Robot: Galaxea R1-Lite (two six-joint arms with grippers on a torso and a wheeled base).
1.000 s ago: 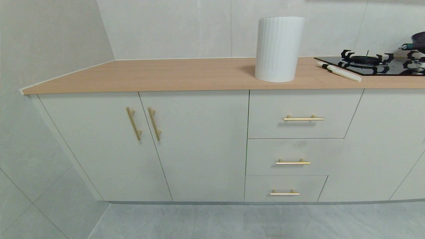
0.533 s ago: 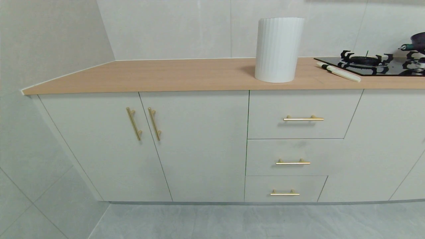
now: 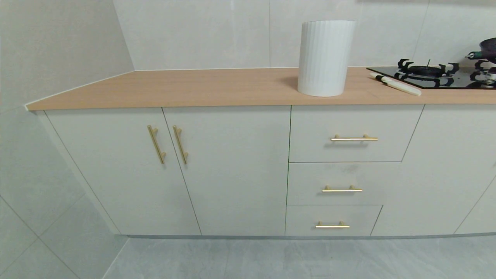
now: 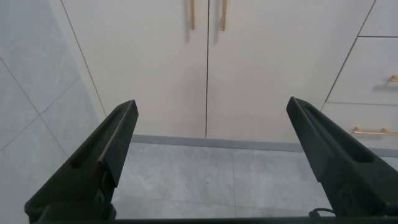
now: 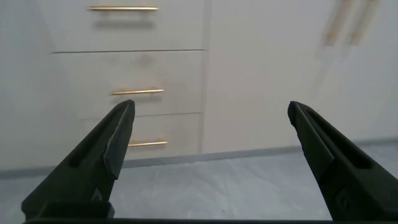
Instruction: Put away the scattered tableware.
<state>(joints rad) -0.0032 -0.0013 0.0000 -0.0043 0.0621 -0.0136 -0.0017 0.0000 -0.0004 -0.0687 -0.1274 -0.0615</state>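
Note:
A white knife [image 3: 395, 83] with a dark band at its handle lies on the wooden countertop [image 3: 193, 87], beside the hob. Left of it stands a tall white ribbed cylinder container [image 3: 324, 57]. My left gripper [image 4: 210, 118] hangs low and open, facing the cabinet doors and the floor, nothing between its fingers. My right gripper [image 5: 210, 118] is open too, down in front of the drawers, also holding nothing.
A black gas hob [image 3: 438, 73] with a dark pan [image 3: 486, 48] sits at the counter's right end. Below are two cabinet doors with gold handles [image 3: 167, 144] and three drawers [image 3: 350, 138]. A tiled wall closes the left side; grey floor lies in front.
The head view shifted very slightly between the oldest frame and now. Nothing on the counter has moved.

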